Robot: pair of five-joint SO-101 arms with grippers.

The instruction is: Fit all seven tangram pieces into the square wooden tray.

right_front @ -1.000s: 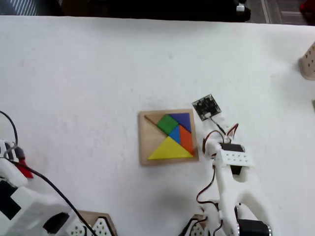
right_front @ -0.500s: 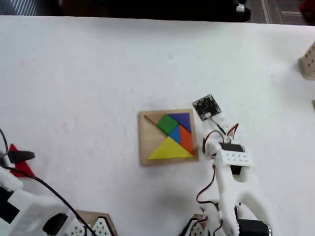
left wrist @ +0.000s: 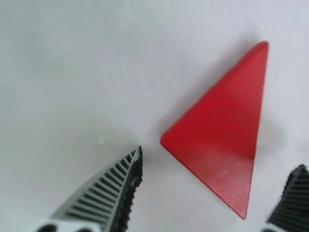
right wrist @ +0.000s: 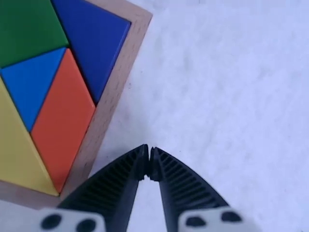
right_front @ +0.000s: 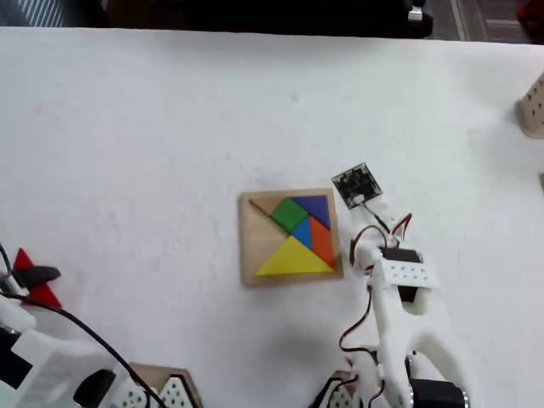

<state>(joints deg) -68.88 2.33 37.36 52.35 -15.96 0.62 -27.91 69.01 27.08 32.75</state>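
Note:
The square wooden tray (right_front: 253,234) lies mid-table and holds green (right_front: 289,214), blue (right_front: 316,206), orange (right_front: 321,238), light-blue and yellow (right_front: 293,257) pieces; its left part is bare wood. A red triangle (left wrist: 222,130) lies flat on the white table at the far left (right_front: 24,259). My left gripper (left wrist: 218,162) hovers open over it, one finger on either side, not touching. My right gripper (right wrist: 148,152) is shut on nothing, just off the tray's rim (right wrist: 116,94) beside the orange piece (right wrist: 63,121).
The right arm (right_front: 399,280) stands along the tray's right side. A wooden block (right_front: 161,382) sits at the front edge by the left arm's base. A pale pegged object (right_front: 533,106) is at the far right edge.
The left arm is still over the red triangle, which sits between its fingers. The right arm and the tray have not moved.

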